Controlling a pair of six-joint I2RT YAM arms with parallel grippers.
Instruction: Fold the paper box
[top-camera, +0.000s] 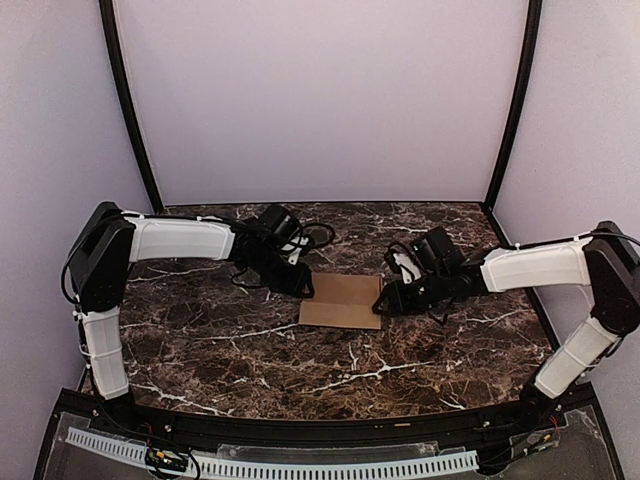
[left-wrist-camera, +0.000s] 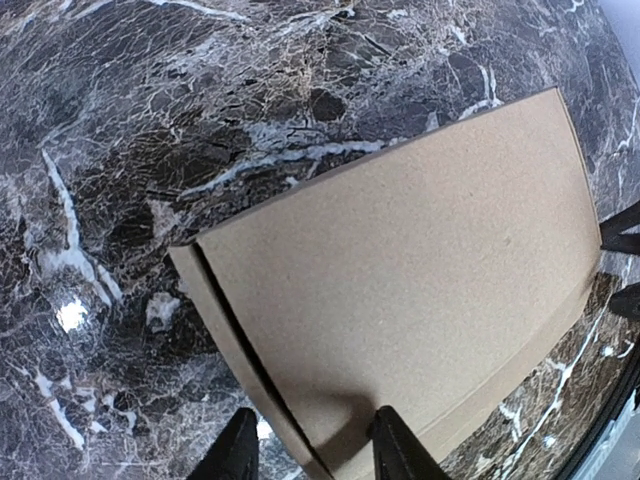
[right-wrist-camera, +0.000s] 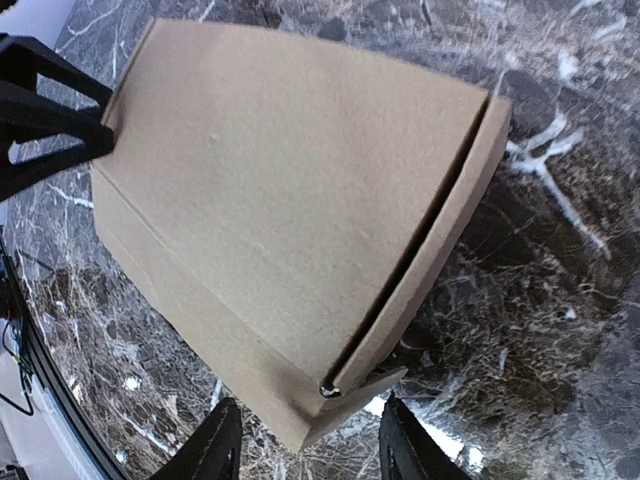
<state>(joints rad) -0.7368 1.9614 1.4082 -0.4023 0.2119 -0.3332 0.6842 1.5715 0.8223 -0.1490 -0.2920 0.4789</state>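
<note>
Soft, even light fills the top view: the pale walls (top-camera: 320, 100) show no hot spots, and the arms (top-camera: 180, 240) throw only faint, blurred shadows on the dark polished table (top-camera: 200, 350), which carries a mild sheen. Fine detail there is slightly soft. Both wrist views bend strongly toward their edges, so the straight sides of the paper box (left-wrist-camera: 400, 280) bow. In the left wrist view a small white glare spot sits on the table at the left, and the left pincer (left-wrist-camera: 315, 455) casts a dim shadow on the cardboard. In the right wrist view bright reflections glint near the bottom edge, and the box's side slot lies in deep shadow.
</note>
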